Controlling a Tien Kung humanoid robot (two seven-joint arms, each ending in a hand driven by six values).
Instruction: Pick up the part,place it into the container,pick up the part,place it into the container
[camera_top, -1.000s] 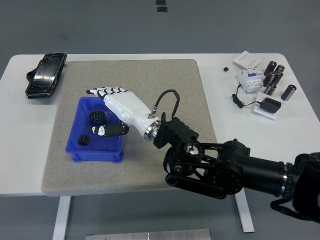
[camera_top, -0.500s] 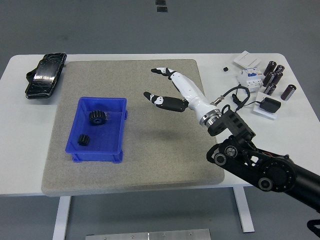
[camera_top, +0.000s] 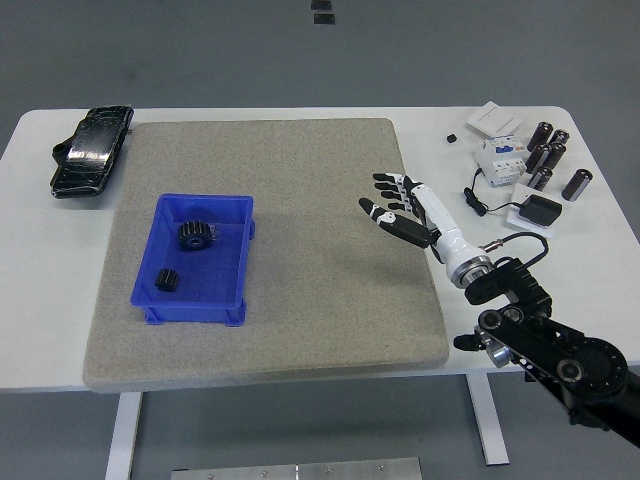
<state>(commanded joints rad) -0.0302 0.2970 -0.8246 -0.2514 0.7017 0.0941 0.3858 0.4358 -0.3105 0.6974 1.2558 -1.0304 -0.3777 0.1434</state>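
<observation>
A blue container (camera_top: 228, 300) sits on the left part of the grey mat (camera_top: 300, 190). Two black gear parts lie inside it: a larger gear (camera_top: 194, 235) toward the back and a smaller gear (camera_top: 167, 280) near the front left. My right hand (camera_top: 395, 203), white with black fingertips, hovers over the mat's right edge, far from the container. Its fingers are spread and hold nothing. The left arm does not appear in the head view.
A black pouch (camera_top: 92, 150) lies at the table's back left. At the back right are several dark cylinders (camera_top: 555, 155), a white breaker unit (camera_top: 498, 158), a white box (camera_top: 495, 119) and a black adapter (camera_top: 541, 210) with cable.
My right hand has drawn back from over the blue container, rightward across the mat to its right edge, empty. Both gears stay in the container.
</observation>
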